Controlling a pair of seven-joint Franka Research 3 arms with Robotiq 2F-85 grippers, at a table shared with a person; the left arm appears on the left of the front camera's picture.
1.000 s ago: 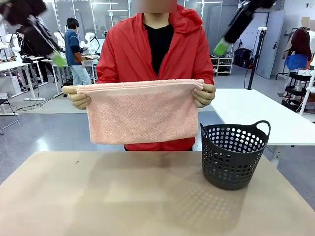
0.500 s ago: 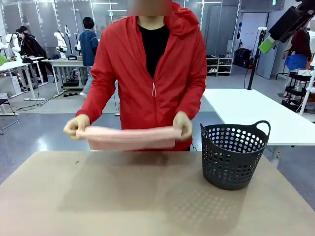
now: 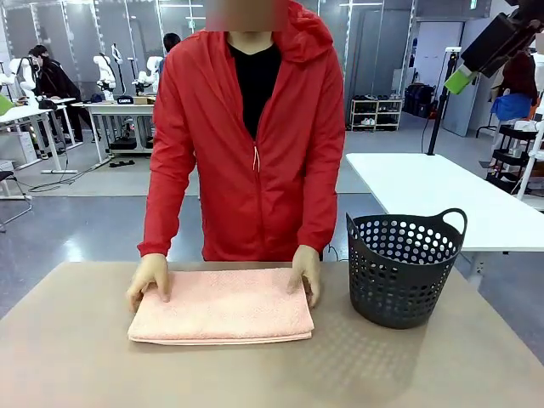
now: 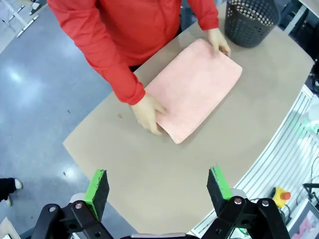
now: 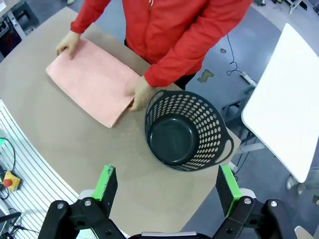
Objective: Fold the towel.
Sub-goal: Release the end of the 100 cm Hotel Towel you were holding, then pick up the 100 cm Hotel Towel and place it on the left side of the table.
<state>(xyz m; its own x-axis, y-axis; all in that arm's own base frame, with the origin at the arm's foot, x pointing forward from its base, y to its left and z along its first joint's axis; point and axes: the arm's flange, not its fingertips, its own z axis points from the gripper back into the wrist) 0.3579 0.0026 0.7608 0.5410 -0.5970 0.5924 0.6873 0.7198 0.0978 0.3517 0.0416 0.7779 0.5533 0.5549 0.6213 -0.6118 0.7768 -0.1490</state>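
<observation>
Plainly shows folded towel (image 3: 221,306) flat on worktop (image 3: 76,365) under person's hands (image 3: 150,277), near basket (image 3: 404,274), well apart from left tool (image 4: 157,184) and right tool (image 5: 166,179), both wide open, empty.

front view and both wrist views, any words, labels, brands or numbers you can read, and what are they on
No text can be read in these pictures.
towel: no label or print shows.
basket: no brand mark shows.
red jacket: plain, no logo shows.
small dark plate in the background: too small and blurred to read.
</observation>
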